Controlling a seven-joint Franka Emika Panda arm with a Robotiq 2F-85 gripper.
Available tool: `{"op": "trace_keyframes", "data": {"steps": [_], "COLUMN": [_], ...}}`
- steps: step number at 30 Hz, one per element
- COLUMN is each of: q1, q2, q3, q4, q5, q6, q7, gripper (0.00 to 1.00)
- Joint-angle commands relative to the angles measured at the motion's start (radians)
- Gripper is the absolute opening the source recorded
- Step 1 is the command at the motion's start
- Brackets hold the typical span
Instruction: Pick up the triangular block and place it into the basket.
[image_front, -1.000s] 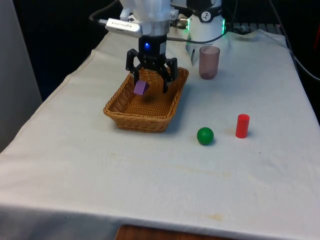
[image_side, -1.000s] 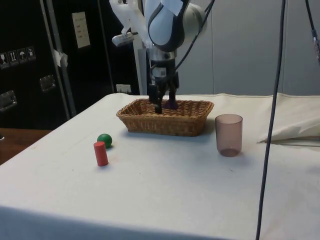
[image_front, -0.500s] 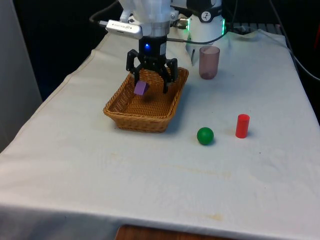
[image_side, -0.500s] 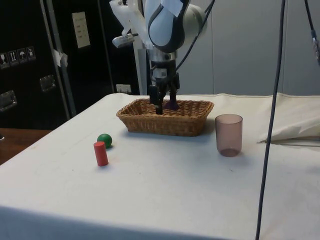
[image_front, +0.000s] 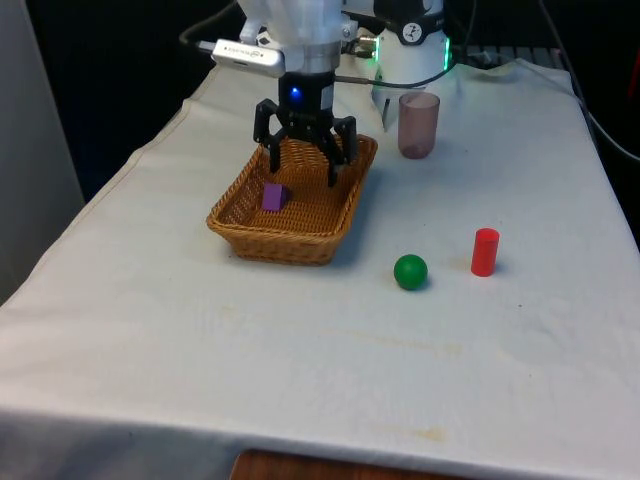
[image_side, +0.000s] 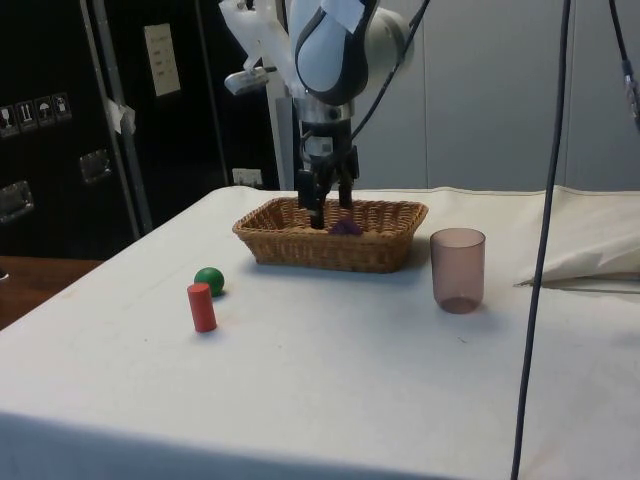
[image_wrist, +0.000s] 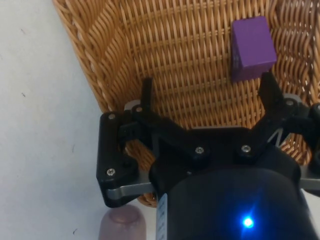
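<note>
Released since the earlier frames, the purple block (image_front: 272, 196) no longer hangs between the fingers; it now lies on the woven floor of the basket (image_front: 262, 232), toward the front view's left side. The gripper (image_front: 303, 163) hovers above the basket with its fingers spread apart and nothing between them, pointing straight down from a near-vertical wrist, while the white arm rises steeply above it.

From the side, the gripper (image_side: 327, 205) sits over the middle of the basket (image_side: 300, 250), fingertips at about rim height, and the block (image_side: 346, 227) shows as a small purple shape just above the near rim, beside the fingers.

Around the basket the cloth-covered table (image_front: 300, 350) is open toward the camera in the front view. A green ball (image_front: 410, 271) and a red cylinder (image_front: 484, 251) stand near each other on the front view's right, well apart from the basket. A translucent pinkish cup (image_front: 418, 124) stands upright near the basket's far right corner, close to the arm's base.

The wrist view gives what the others do not: the block (image_wrist: 252, 47) resting flat on the weave close to one fingertip (image_wrist: 270, 90) but not touching it, the other finger (image_wrist: 146, 92) close to the basket's inner wall (image_wrist: 100, 75), and the cup's rim (image_wrist: 122, 220) just outside that wall.
</note>
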Motion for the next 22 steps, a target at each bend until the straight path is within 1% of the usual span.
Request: {"op": "trace_keyframes", "data": {"steps": [1, 3, 4, 5, 9, 11, 12, 13, 16, 20, 21, 22], "q1": [-0.002, -0.003, 0.001, -0.003, -0.003, 0.001, 0.001, 0.002, 0.007, 0.007, 0.002, 0.006], "q2": [-0.003, -0.002, 0.000, -0.001, -0.009, -0.023, -0.010, -0.028, -0.055, -0.079, -0.075, -0.083], "q3": [0.005, 0.005, 0.000, 0.006, 0.005, 0.000, 0.000, -0.001, -0.007, -0.007, -0.002, -0.005], "q4": [-0.002, -0.002, 0.000, -0.002, -0.003, -0.004, 0.000, -0.005, -0.006, -0.007, -0.003, -0.007], "q5": [0.007, 0.007, 0.000, 0.008, 0.007, 0.002, 0.000, 0.000, -0.010, -0.012, -0.003, -0.010], "q6": [0.003, 0.002, 0.000, 0.002, -0.003, -0.010, -0.001, -0.012, -0.025, -0.040, -0.040, -0.042], "q7": [-0.004, -0.005, 0.000, -0.005, -0.005, -0.002, 0.000, -0.001, 0.005, 0.007, 0.000, 0.004], "gripper": [1.00, 1.00, 1.00, 1.00, 1.00, 1.00, 1.00, 1.00, 1.00, 1.00, 1.00, 1.00]}}
